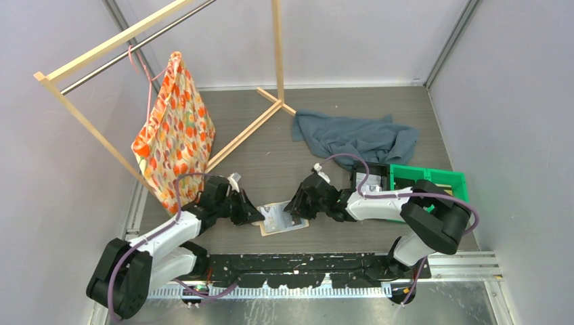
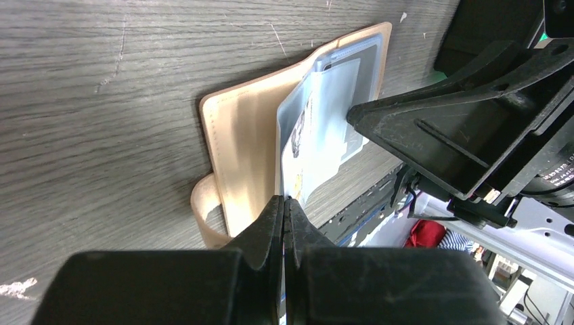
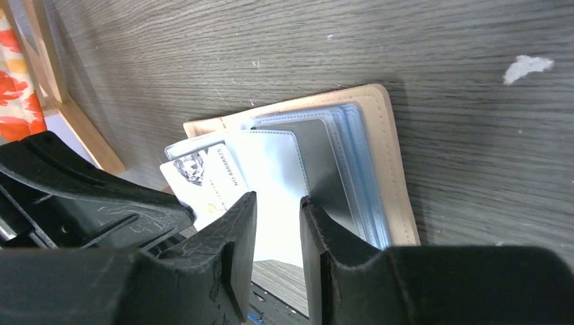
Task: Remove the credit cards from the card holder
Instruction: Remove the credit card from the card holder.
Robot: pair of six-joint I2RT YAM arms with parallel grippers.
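Reaches in low from the near edge of the worktop (image 1: 271, 156) with left arm (image 1: 169, 233) and right arm (image 1: 379, 203), pinching the left end effector (image 1: 249, 211) fully closed and holding the right end effector (image 1: 296, 206) slightly parted, tips angled toward each other, near.

Tan card holder (image 1: 283, 218) lies open, cover side down, well left of the green bin (image 1: 428, 179) and a bit nearer the front edge. It has a stitched rim, a loop tab on one side, and clear blue-grey pocket leaves partly fanned up. Two credit cards (image 3: 206, 181) show: one pale with dark print, slid partway out of a leaf; one grey (image 3: 329, 169), seated in its pocket.
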